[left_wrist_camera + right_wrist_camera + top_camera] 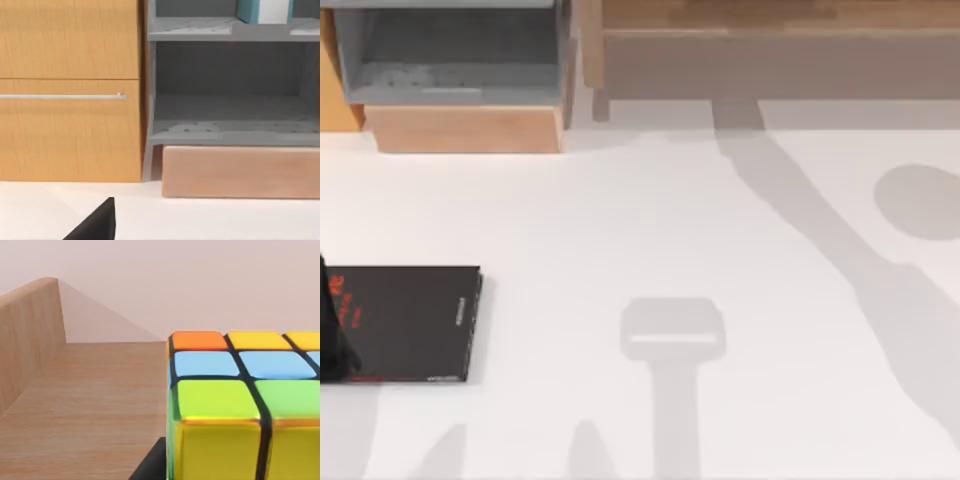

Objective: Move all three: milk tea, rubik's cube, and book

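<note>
The rubik's cube (245,405) sits very close in front of the right arm's wrist camera, over a wooden floor (95,405) with a low wooden wall (30,335) at one side. This looks like the inside of the wooden tray (770,60) at the far edge of the tabletop (670,220), on the right half in the top view. A dark shape (150,462) shows just beside the cube's lower edge; it may be part of the right gripper, but I cannot tell if the fingers are wide, narrow, or holding the cube. I also cannot tell if the cube rests on the wood or hangs just above it.

The milk tea, a teal and white carton, stands on the upper shelf of the grey shelf unit (230,125), which the left wrist camera faces. A wooden cabinet (70,90) with a thin metal handle stands beside the shelf. The left arm (332,330) is at the left edge of the tabletop, over a thin black book (412,322) with red letters, which is the task's book. Its fingers I cannot judge either.

In my judgement the cube belongs to the right arm, being right in front of it, while the left arm is nearer to the shelf side. The cube has no long axis, so any flat pair of faces serves.
</note>
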### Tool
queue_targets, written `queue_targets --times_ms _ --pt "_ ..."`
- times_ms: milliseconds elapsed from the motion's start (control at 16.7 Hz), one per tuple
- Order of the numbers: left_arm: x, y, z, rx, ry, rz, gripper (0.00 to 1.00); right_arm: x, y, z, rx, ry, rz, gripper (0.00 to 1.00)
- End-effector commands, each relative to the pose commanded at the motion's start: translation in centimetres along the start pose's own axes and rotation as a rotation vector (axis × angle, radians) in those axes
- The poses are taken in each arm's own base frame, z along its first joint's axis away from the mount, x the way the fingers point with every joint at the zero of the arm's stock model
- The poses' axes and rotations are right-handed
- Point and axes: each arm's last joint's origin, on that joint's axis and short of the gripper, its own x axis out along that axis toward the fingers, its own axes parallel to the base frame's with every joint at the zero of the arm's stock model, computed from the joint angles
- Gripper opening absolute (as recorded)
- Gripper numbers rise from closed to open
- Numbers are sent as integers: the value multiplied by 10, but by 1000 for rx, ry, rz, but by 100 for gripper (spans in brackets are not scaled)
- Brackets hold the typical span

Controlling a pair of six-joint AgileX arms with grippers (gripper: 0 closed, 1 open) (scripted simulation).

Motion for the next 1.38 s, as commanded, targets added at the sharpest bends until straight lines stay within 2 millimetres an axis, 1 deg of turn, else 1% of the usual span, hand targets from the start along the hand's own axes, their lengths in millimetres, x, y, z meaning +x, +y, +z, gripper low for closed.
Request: queue_targets --times_ms 180,360,600,780,1020,1380 --pt "0 0 0 0 0 0 100 21 0 5 12 -14 2 0" --pt "0 0 0 0 0 0 100 42 -5 6 9 -20 -14 0" --pt "0 0 0 0 0 0 100 65 -12 -1 -15 -4 -33 0" --pt "0 0 0 0 0 0 100 73 -13 -10 -32 19 -37 0" --pt "0 0 0 0 0 0 100 74 -13 -10 -32 20 -37 0" --pt "0 0 0 0 0 0 100 74 -13 -10 -32 20 -37 45"
